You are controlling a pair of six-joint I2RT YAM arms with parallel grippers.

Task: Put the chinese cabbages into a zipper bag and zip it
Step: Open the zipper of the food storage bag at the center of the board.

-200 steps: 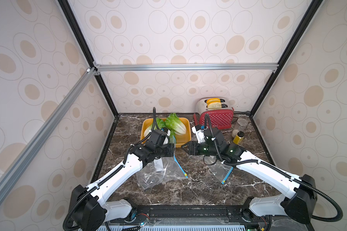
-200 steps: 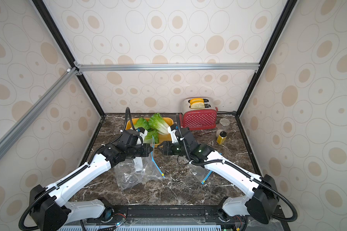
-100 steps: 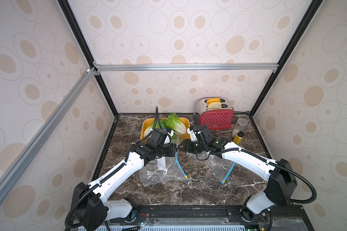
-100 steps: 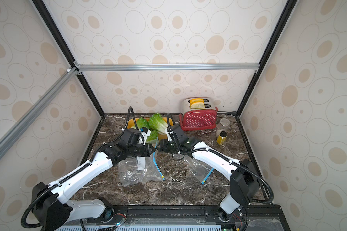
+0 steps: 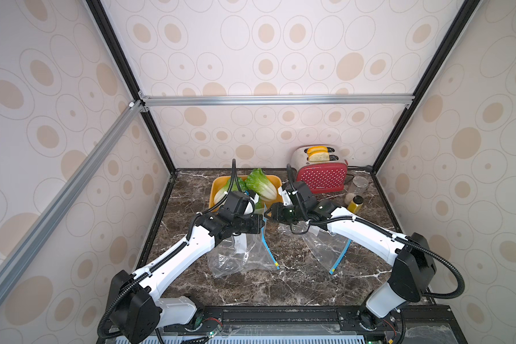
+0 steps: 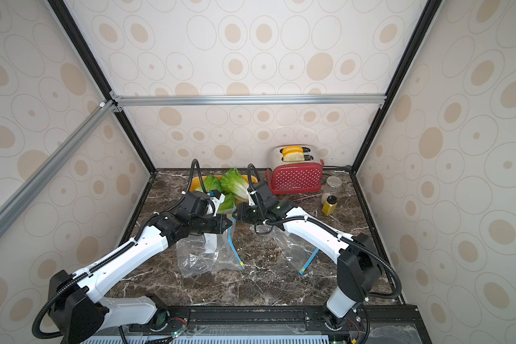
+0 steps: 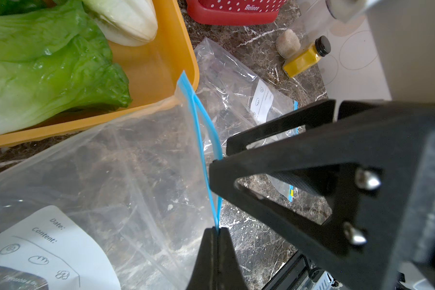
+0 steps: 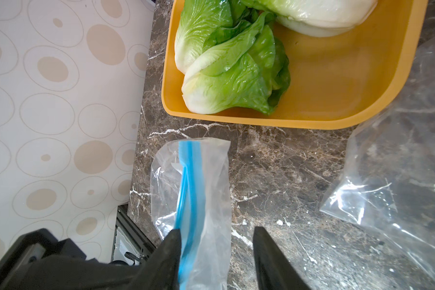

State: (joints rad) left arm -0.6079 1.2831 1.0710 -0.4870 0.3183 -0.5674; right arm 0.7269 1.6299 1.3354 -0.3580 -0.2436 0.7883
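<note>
Moved: the right gripper (image 8: pixel 215 236) has come across to meet the left gripper (image 7: pixel 217 229).
Cabbages: green-leaved, white-based chinese cabbages (image 8: pixel 236 75) lie in a shallow orange plastic tray (image 8: pixel 337 88) at the back of the marble table (image 5: pixel 295 283).
Bag: clear plastic zipper bag (image 7: pixel 123 163), raised just beside the tray.
Left gripper: clamped on the bag's blue strip (image 7: pixel 197 125).
Right gripper: jaws apart, the strip between them, close against one finger.

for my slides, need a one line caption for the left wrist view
Left gripper pinches the zipper bag's blue zip edge, chinese cabbages lying in the yellow tray.

Mock kitchen booth: marble counter (image 5: pixel 295 283), red toaster (image 5: pixel 322 178), patterned panel walls (image 5: pixel 265 59).
</note>
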